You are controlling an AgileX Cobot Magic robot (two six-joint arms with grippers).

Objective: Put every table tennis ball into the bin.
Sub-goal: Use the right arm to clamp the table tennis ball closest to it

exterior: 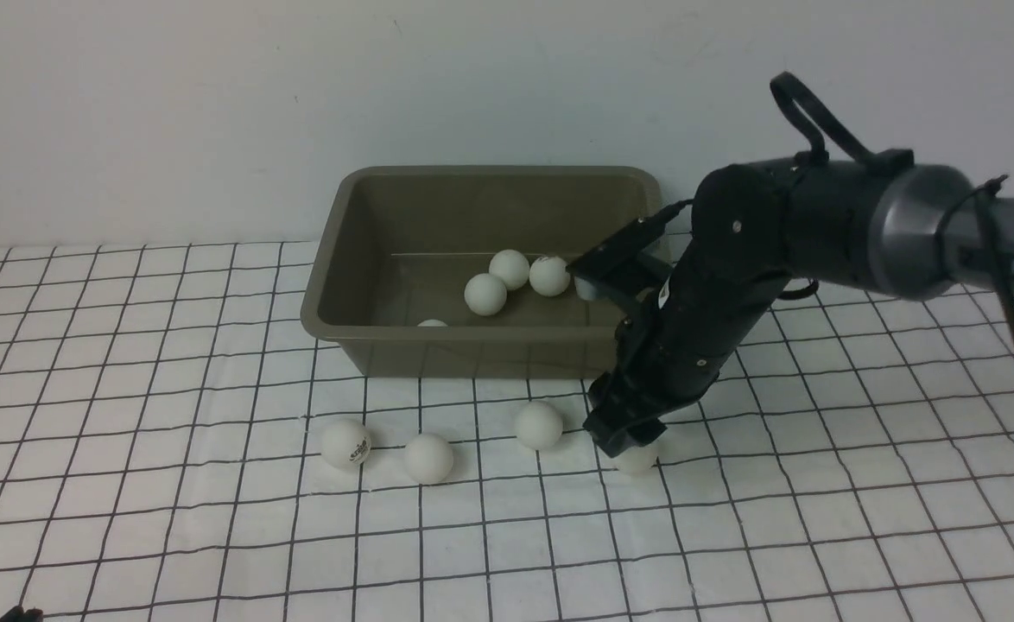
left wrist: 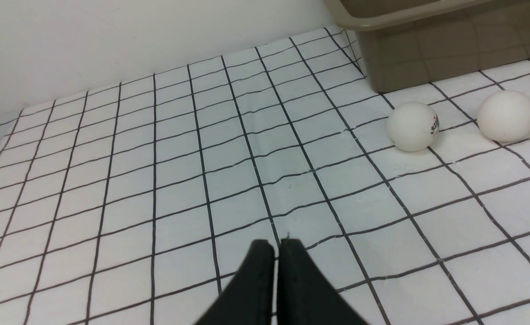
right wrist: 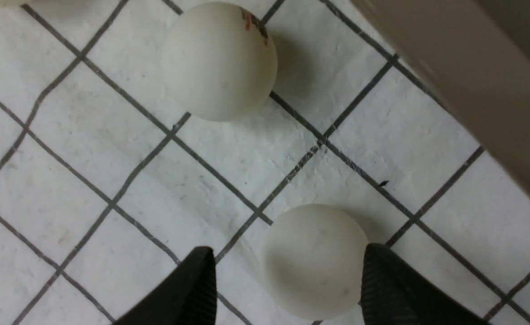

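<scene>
The olive-brown bin (exterior: 472, 356) stands at the back of the table with several white table tennis balls (exterior: 484, 294) inside. Several more balls lie on the cloth in front of it, among them one with a logo (exterior: 345, 443) and a plain one (exterior: 538, 425). My right gripper (exterior: 632, 441) is down at the rightmost ball (exterior: 638, 459). In the right wrist view that gripper (right wrist: 288, 253) is open just above this ball (right wrist: 314, 259): neither finger touches it yet. My left gripper (left wrist: 276, 246) is shut and empty above the cloth, well short of two balls (left wrist: 412, 126).
A white cloth with a black grid (exterior: 213, 518) covers the table, and a plain wall rises right behind the bin. The bin's front wall (right wrist: 472, 81) is close beside my right gripper. Another ball with a red print (right wrist: 220, 61) lies just beyond the one under that gripper.
</scene>
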